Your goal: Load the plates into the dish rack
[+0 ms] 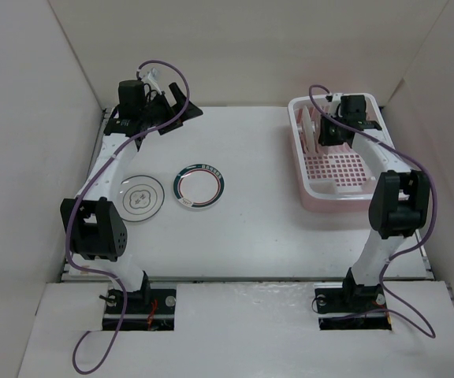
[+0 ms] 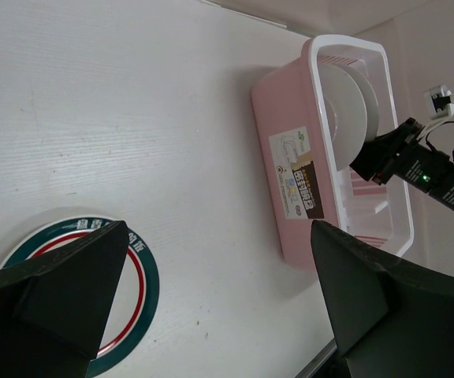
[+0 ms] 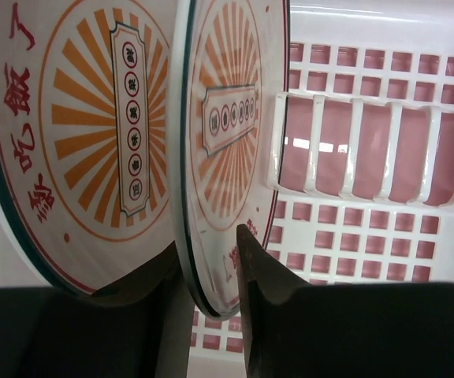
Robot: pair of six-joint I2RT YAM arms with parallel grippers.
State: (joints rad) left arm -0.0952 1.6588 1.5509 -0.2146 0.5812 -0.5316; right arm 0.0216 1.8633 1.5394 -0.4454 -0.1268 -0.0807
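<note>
The pink dish rack (image 1: pixel 337 189) stands at the right. Two sunburst plates stand upright in it, side by side (image 3: pixel 93 118) (image 3: pixel 227 118). My right gripper (image 3: pixel 208 260) reaches into the rack (image 3: pixel 369 244) and is opening around the bottom rim of the right-hand sunburst plate. The green-rimmed plate (image 1: pixel 199 187) and the thin-ring plate (image 1: pixel 140 198) lie flat on the table at the left. My left gripper (image 1: pixel 184 101) is open and empty, raised above the far left of the table. In its wrist view the green-rimmed plate (image 2: pixel 144 276) lies below the gripper (image 2: pixel 219 283).
White walls enclose the table on three sides. A white slotted divider (image 3: pixel 369 150) stands in the rack to the right of the plates. The left wrist view shows the rack's labelled side wall (image 2: pixel 290 157) and the right gripper (image 2: pixel 385 157) inside it.
</note>
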